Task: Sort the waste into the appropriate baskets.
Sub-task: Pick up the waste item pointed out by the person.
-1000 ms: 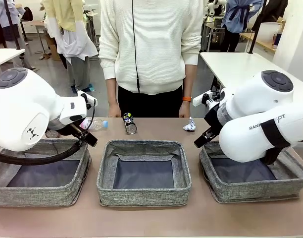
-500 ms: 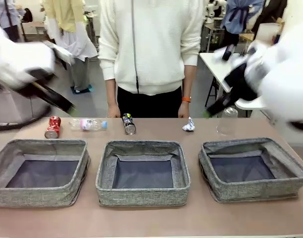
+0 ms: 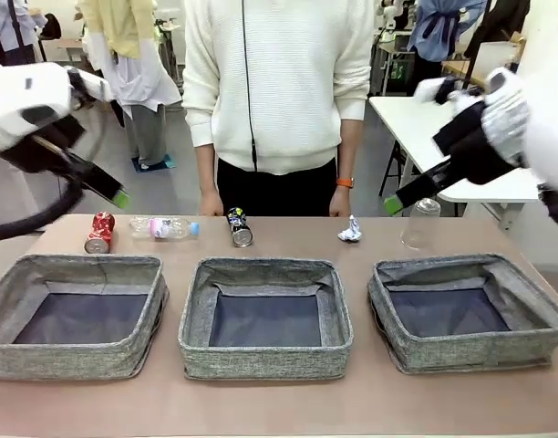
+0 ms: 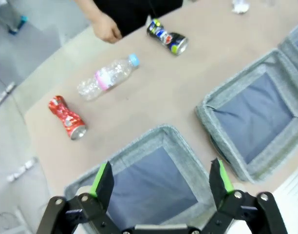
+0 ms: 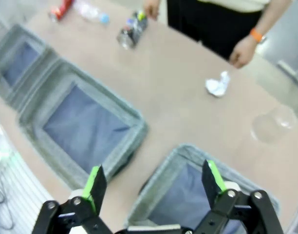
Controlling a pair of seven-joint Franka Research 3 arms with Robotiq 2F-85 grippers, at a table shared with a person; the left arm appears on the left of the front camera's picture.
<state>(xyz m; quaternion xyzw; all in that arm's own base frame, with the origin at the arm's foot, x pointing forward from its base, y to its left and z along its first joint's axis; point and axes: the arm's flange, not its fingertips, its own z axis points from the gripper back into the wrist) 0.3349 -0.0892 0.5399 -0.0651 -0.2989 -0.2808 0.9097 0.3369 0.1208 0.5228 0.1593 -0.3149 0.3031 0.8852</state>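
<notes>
Brown matte table (image 3: 279,401), with a person (image 3: 279,82) in a white ribbed sweater standing at its far side. Near row of three shallow rectangular baskets in soft grey woven fabric with dark flat bottoms: left basket (image 3: 51,358), middle basket (image 3: 265,360), right basket (image 3: 470,351). Beyond them, lined along the far edge from left to right: crushed red can (image 3: 99,232), clear bottle (image 3: 163,227) with pink label and blue cap, dark printed can (image 3: 238,227), white paper wad (image 3: 349,230), clear plastic (image 3: 421,224) cup. Raised above the table, left gripper (image 4: 160,174) and right gripper (image 5: 153,178), both released, green-padded black fingers spread wide
</notes>
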